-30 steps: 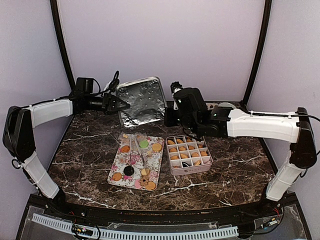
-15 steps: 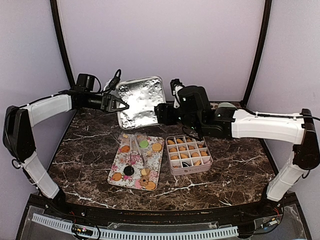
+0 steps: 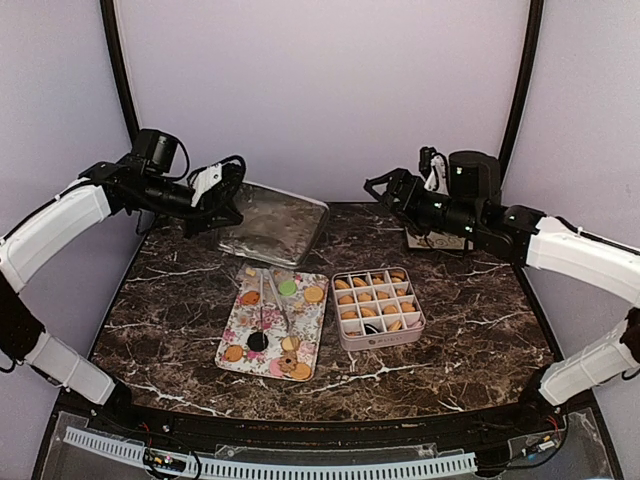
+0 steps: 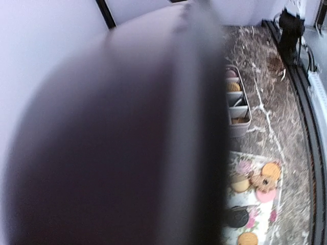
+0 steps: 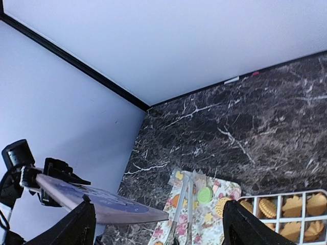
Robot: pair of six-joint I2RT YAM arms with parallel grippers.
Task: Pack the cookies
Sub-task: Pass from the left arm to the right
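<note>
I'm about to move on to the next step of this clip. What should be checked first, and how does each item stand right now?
1. Left hand shut on the lid: ok.
2. Right hand open, nothing between its fingers: ok.
3. Box uncovered, compartments open from above: ok.
4. All cookies packed: not ok, several lie on the floral tray.
5. Tongs lying on the tray, out of both hands: ok.
6. Lid's lower edge clear of the table: ok.
</note>
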